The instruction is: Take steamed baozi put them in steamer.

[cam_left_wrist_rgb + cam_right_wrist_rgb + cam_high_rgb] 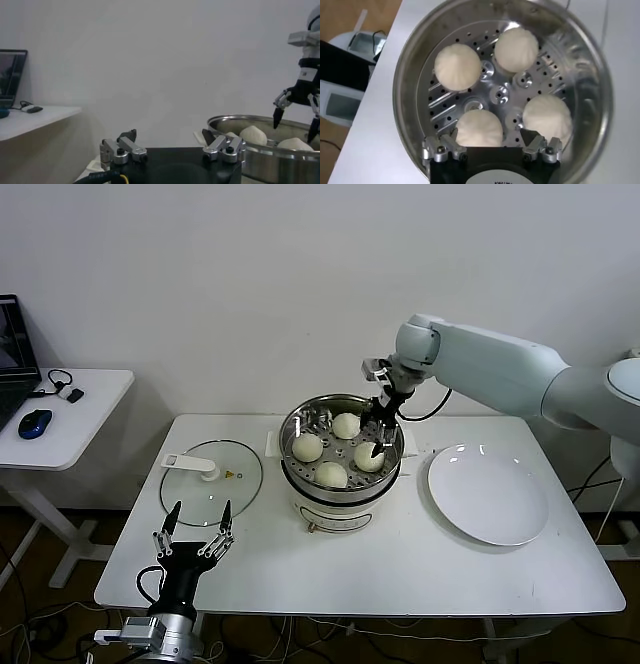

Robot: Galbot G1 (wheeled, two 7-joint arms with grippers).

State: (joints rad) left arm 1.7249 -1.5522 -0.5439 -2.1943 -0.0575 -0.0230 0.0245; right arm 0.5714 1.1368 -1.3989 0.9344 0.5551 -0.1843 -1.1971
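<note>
Now my right gripper hangs open over the steamer, all four baozi seated; left gripper idles open.

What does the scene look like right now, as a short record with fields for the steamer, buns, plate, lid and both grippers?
steamer: stainless-steel steamer on a white cooker base, mid-table
baozi: four baozi inside the steamer, on its perforated floor
plate: white plate to the steamer's right, nothing on it
lid: glass lid flat on the table, left of the steamer
right gripper: right gripper open, above the baozi on the steamer's right side, holding nothing
left gripper: left gripper open, at the table's near left edge
</note>
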